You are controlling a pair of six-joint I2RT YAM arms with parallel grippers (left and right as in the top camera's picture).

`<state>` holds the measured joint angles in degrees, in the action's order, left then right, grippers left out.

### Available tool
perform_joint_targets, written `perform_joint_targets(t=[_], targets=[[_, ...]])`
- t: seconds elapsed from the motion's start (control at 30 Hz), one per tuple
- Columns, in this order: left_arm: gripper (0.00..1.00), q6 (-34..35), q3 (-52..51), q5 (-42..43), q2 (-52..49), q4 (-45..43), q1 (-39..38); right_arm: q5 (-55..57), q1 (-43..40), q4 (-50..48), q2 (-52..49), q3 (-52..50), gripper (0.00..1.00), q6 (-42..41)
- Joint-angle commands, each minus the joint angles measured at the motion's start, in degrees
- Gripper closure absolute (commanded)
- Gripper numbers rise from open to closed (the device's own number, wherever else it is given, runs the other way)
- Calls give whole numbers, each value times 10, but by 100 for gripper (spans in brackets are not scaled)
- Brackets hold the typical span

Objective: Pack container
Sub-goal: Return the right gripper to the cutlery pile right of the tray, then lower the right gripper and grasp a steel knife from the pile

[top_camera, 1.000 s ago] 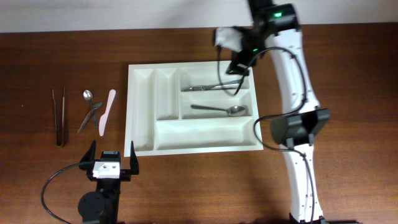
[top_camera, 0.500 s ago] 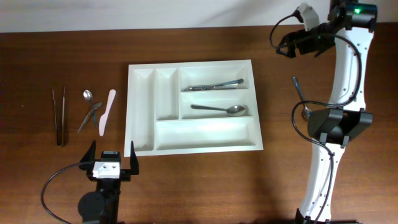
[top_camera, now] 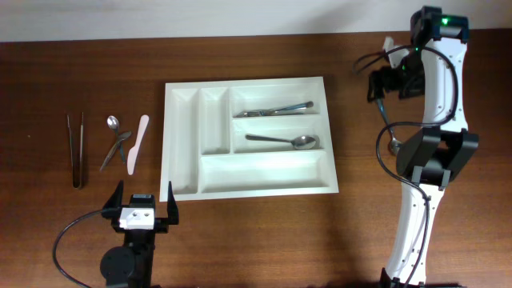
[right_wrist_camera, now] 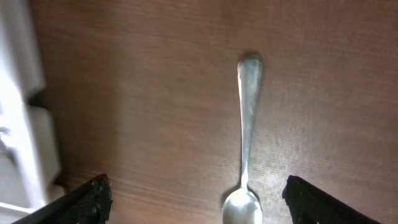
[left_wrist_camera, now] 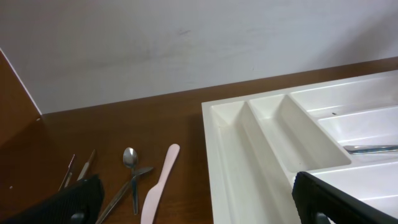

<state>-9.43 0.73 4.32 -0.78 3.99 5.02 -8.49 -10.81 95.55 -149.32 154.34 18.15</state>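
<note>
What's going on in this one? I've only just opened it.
It's a cutlery-packing job. The right tool, jaws open and empty, hovers above a loose spoon lying on the table beside the white tray, on the right arm's side. The left tool sits open at the near edge, holding nothing. The tray already holds a packed spoon in one long compartment and other cutlery in the one behind it. More utensils, including a pink spatula, wait on the table's other side.

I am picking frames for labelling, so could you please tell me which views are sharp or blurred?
Overhead: evenly lit and sharp, the white container bright but detailed. Left wrist: clear, only the left end effector's fingers dark and soft. Right wrist: blurred throughout, the spoon smeared, a pale sheen on the table right of it.
</note>
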Motion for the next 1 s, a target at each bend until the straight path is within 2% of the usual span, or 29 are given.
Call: perform_joint_targets(t=[0.0,0.27,0.6,0.83,0.97], targets=[[1,-5,-2,8,5,2,3,30,-12,-7,-7,-41,12,-17],[1,-5,-2,8,5,2,3,32,-21,-19,-7,-107,28,-24],[1,-5,-2,8,5,2,3,47,-28,-48,-8,-187,29,-37],[1,-5,-2,8,5,2,3,82,-28,-84,-8,-216,34,-90],[1,-5,-2,8,5,2,3,99,-28,-93,-8,-221,46,-107]])
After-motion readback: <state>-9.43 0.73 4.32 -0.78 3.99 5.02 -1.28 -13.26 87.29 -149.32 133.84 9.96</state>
